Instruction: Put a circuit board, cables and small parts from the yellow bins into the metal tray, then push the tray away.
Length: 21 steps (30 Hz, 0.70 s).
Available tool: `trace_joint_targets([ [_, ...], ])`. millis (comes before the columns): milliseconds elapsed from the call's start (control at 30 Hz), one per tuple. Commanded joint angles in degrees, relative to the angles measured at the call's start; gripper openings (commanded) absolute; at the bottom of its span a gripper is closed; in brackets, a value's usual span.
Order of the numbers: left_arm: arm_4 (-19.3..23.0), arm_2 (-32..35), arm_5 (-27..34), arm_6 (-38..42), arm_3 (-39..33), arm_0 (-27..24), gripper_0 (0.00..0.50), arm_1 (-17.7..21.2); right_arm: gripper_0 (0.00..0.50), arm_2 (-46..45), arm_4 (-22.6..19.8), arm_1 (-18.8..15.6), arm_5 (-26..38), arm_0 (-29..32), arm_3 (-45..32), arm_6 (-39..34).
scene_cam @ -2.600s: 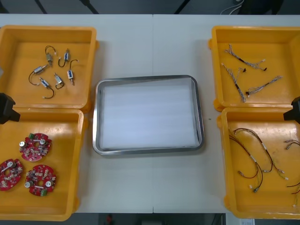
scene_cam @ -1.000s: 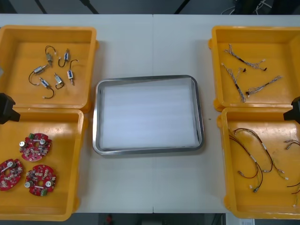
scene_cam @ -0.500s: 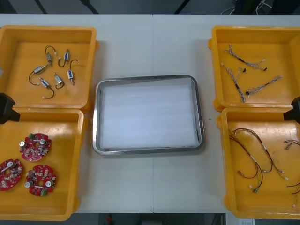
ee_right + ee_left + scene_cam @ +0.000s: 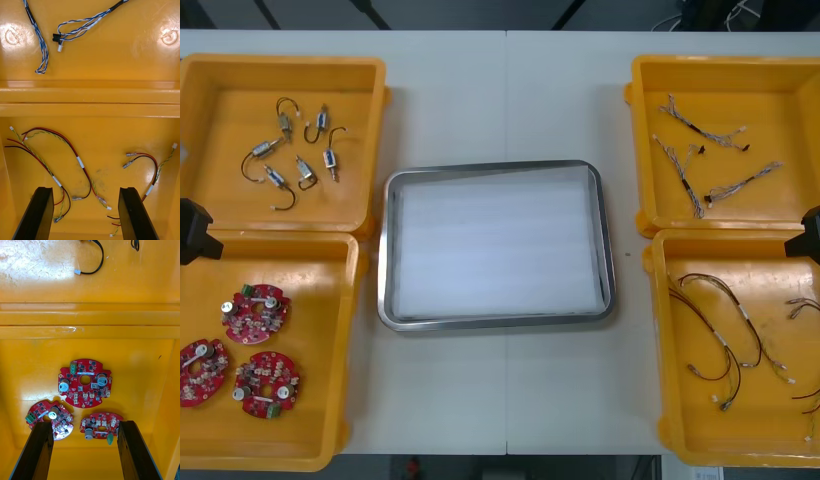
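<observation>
Nothing has moved since the earlier frames, as far as we can see. Left gripper (image 4: 84,424) hangs over the near left bin (image 4: 350,340) with its fingers spread wide and holding nothing. Three round red circuit boards (image 4: 255,312) lie flat on that bin's floor below it. Right gripper (image 4: 85,189) hangs over the near right bin (image 4: 700,440), fingers also spread and holding nothing, with the red and yellow cables (image 4: 720,330) loose beneath. We see small metal parts (image 4: 290,150) in the far left bin (image 4: 220,180) and twisted blue and white cables (image 4: 700,150) in the far right bin (image 4: 780,110). The metal tray (image 4: 385,250), white inside, sits on the table (image 4: 500,400) between the bins with nothing in it.
</observation>
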Motion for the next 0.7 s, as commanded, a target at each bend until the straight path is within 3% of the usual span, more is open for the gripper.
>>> trace_joint_targets([
  [33, 0.13, -0.31, 0.50, 4.87, -1.31, -1.88, 0.500, -0.08, 0.500, 0.26, 0.09, 0.23, 0.29, -1.04, -0.63, -1.82],
  [167, 0.13, -0.31, 0.50, 4.87, -1.31, -1.88, 0.500, -0.08, 0.500, 0.26, 0.09, 0.23, 0.29, -1.04, -0.63, -1.82],
  [233, 0.13, -0.31, 0.50, 4.87, -1.31, -1.88, 0.500, -0.08, 0.500, 1.75, -0.26, 1.63, 0.47, 1.86, 0.60, -1.82],
  [500, 0.22, -0.66, 0.41, 4.69, -1.49, -0.56, 0.500, -1.66, 0.500, -0.10, -0.78, 0.40, -1.20, 4.59, 0.87, -3.14],
  [700, 0.66, -0.13, 0.24, 4.43, -2.10, -0.48, 0.500, -0.08, 0.500, -2.82, -1.75, 0.32, -1.29, 7.05, 2.45, -9.73],
])
